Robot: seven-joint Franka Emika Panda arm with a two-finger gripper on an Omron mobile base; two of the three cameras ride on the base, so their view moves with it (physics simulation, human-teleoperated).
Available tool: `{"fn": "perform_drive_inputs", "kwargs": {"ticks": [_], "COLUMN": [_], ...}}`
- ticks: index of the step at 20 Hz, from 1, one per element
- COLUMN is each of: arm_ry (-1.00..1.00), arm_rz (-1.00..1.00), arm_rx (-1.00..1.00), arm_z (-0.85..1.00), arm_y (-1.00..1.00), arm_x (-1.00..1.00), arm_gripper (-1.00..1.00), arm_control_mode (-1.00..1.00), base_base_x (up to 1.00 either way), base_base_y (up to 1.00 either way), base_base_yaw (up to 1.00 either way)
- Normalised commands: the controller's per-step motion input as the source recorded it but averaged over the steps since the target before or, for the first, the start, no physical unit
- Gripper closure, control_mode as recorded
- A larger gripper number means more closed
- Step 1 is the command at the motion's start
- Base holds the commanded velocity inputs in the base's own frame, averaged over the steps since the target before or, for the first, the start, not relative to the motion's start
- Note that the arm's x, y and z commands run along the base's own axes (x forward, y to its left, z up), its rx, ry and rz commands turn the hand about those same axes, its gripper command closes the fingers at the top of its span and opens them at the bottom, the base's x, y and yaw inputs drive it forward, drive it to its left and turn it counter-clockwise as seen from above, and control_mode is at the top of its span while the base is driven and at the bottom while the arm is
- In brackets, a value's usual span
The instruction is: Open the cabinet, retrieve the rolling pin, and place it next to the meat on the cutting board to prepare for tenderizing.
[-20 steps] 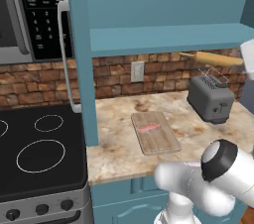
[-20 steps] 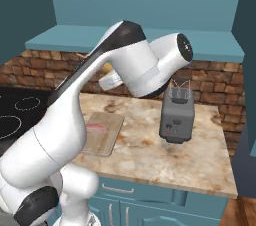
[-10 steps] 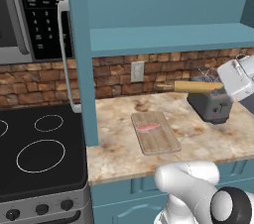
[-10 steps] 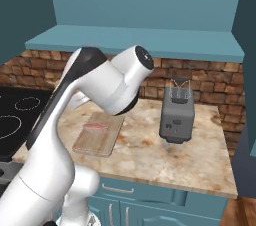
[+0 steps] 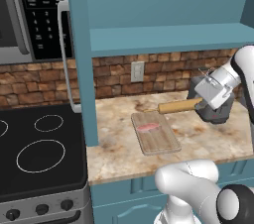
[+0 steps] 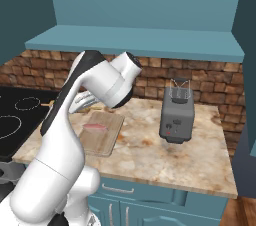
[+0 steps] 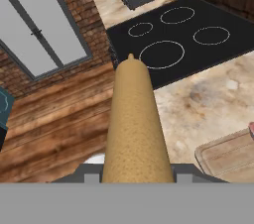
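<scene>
My gripper [image 5: 202,101] is shut on one end of the tan rolling pin [image 5: 178,105], which lies level, well above the counter. Its free end points left and is clear of the cutting board [image 5: 158,139]. The pinkish meat [image 5: 148,127] lies flat on the board's far half. In the hand view the rolling pin [image 7: 134,119] runs straight away from the camera, with a corner of the cutting board [image 7: 229,154] at lower right. The cabinet [image 5: 168,37] stands open, its teal shelf bare.
A dark toaster [image 5: 218,113] stands on the counter right behind my hand, shown as the toaster [image 6: 176,112] in the right base view. The open cabinet door [image 5: 79,69] with its silver handle [image 5: 62,54] juts out beside the black stove [image 5: 39,153]. My own arm [image 6: 100,85] hangs clear of the board.
The arm has brought the rolling pin down from shelf height and to the left, toward the board. The grip on it is unchanged.
</scene>
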Motion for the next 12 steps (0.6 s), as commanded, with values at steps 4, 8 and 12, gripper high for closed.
{"fn": "perform_drive_inputs", "kwargs": {"ticks": [4, 8, 12], "arm_ry": [0.15, 0.07, 0.00], "arm_rz": [0.18, 0.22, 0.25], "arm_rx": [-0.01, 0.00, 0.00], "arm_z": [-0.59, -0.66, -0.65], "arm_y": [0.00, -0.01, -0.08], "arm_x": [0.39, 0.36, 0.27], "arm_gripper": [1.00, 1.00, 1.00], "arm_control_mode": [-1.00, -1.00, -1.00], "base_base_x": [0.00, 0.00, 0.00], "base_base_y": [0.00, 0.00, 0.00], "base_base_yaw": [0.00, 0.00, 0.00]}}
